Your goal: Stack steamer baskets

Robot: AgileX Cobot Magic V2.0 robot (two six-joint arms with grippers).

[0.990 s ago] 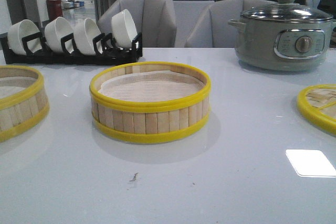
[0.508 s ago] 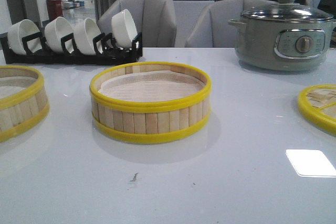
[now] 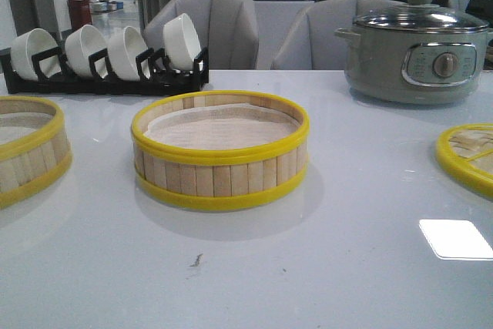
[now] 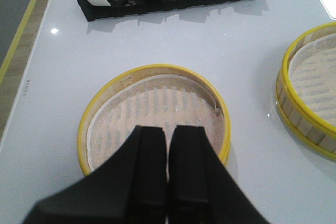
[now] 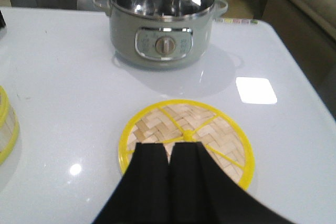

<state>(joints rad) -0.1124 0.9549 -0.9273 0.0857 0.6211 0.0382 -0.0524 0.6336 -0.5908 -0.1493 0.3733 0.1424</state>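
Left gripper (image 4: 168, 169) clenched, hovering over left basket (image 4: 153, 114) at table's (image 3: 347, 267) 9 o'clock edge. Right gripper (image 5: 169, 174) pinched closed too, above woven lid (image 5: 187, 136). Second basket (image 3: 220, 149) dead center. Pot (image 3: 416, 45) at 2, bowl rack (image 3: 104, 55) at 11.

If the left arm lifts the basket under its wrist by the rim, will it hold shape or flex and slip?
The left steamer basket is a ring of bamboo slats with yellow bands, so it probably stays fairly rigid and light. The smooth bands might slip against a narrow pinch. Its whitish liner looks loose and could shift if tilted. The left tool hangs above it, jaws together.
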